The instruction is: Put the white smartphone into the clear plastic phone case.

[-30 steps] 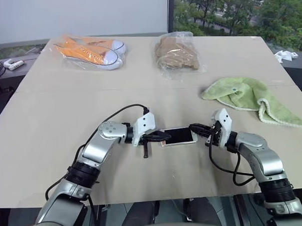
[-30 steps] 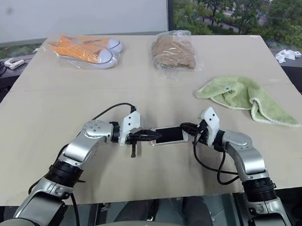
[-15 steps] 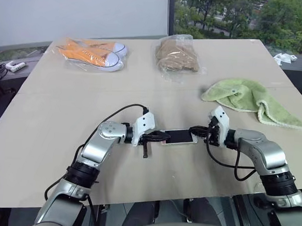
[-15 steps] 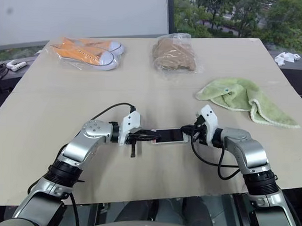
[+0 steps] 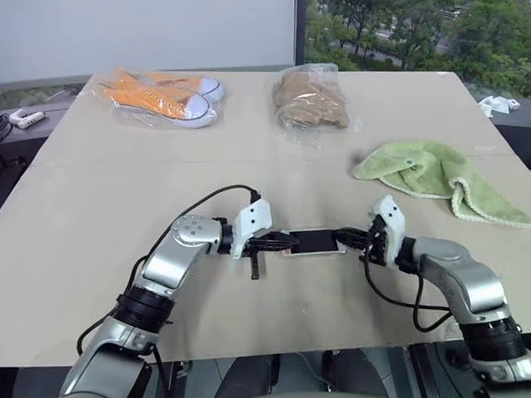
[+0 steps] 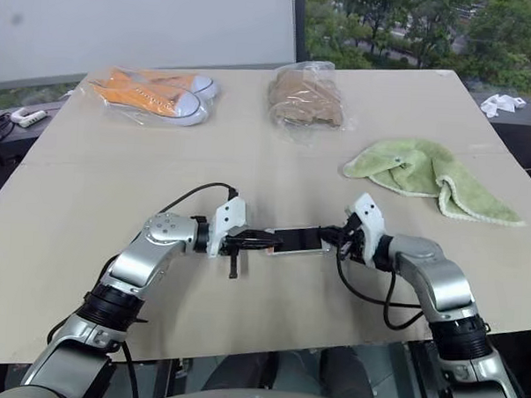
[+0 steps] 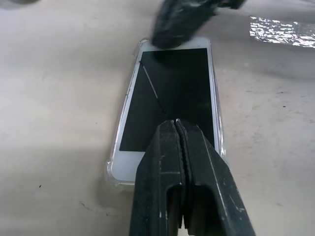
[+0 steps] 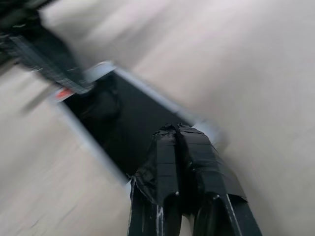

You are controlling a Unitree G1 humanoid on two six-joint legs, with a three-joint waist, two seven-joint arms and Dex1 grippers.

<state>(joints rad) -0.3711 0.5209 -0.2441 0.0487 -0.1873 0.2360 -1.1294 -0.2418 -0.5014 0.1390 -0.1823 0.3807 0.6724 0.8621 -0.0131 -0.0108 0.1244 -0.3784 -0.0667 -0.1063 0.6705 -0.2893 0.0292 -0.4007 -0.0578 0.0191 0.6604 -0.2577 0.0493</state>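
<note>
Beige table (image 5: 88, 218) in the head views: the phone (image 5: 315, 242) lies flat near its front edge, between the left gripper (image 5: 281, 244) and right gripper (image 5: 345, 241), both closed, tips on its two ends. Left wrist view: closed fingers (image 7: 182, 162) rest on the screen, the case (image 7: 113, 169) rimming the phone; right wrist view: closed fingers (image 8: 179, 157) over the screen's other end

White smartphone (image 7: 170, 98) flat, screen up — seated in clear plastic phone case (image 7: 109, 169)

Left end effector (image 7: 178, 129) closed, right end effector (image 8: 178, 132) closed
</note>
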